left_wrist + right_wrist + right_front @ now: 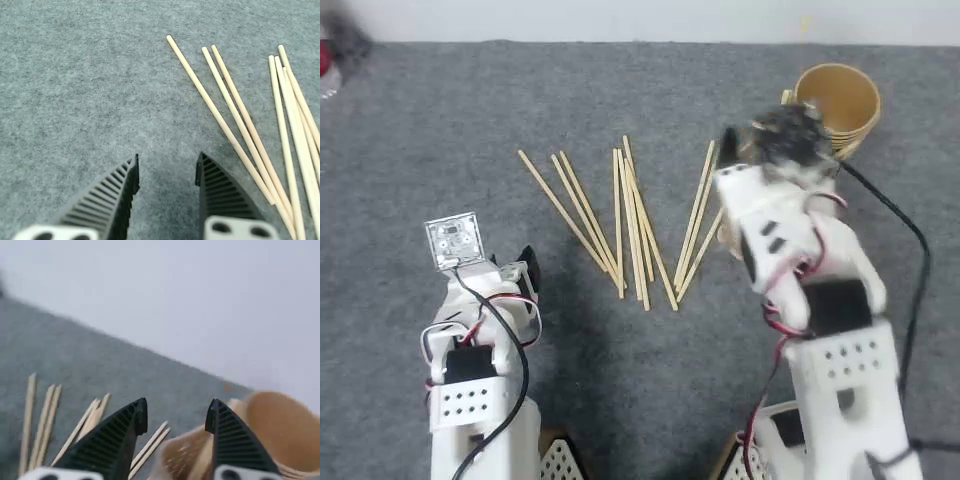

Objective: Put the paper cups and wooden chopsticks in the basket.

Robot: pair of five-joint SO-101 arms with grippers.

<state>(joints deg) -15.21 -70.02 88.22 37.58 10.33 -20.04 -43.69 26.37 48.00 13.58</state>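
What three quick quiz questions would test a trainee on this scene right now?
1. True or false: the left tool is shut.
2. Which is nearer the paper cups: A the left tool, B the right tool?
3. Fill in: the chopsticks lie loose on the ____ mat.
Key: 1 false; 2 B; 3 gray.
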